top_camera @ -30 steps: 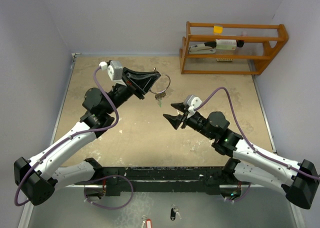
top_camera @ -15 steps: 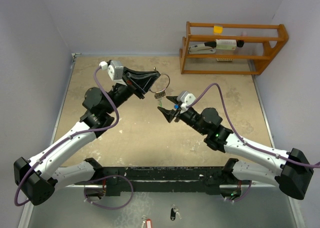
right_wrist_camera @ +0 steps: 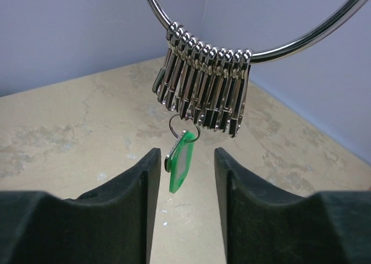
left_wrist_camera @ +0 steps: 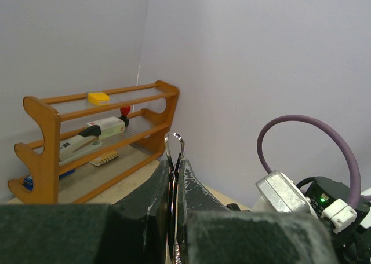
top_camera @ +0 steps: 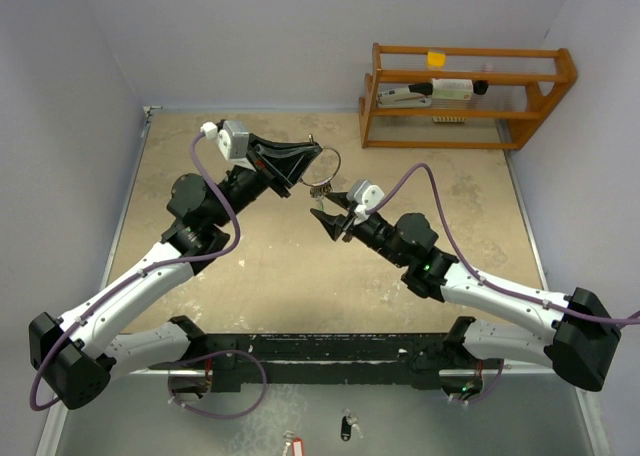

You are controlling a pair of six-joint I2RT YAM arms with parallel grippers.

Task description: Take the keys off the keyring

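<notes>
The keyring (right_wrist_camera: 203,93) is held high above the bench (top_camera: 285,276), pinched in the fully closed left jaws, so that the green-headed key (right_wrist_camera: 179,162) hangs free. The right jaws are open and empty, placed either side of this key, probably to grip it.

Green-headed key (right_wrist_camera: 181,162) hangs inside right gripper (right_wrist_camera: 186,154), fingers (right_wrist_camera: 142,189) standing clear either side. Keyring (right_wrist_camera: 203,96) obstructs above; open air down to worktop (right_wrist_camera: 69,136).
</notes>
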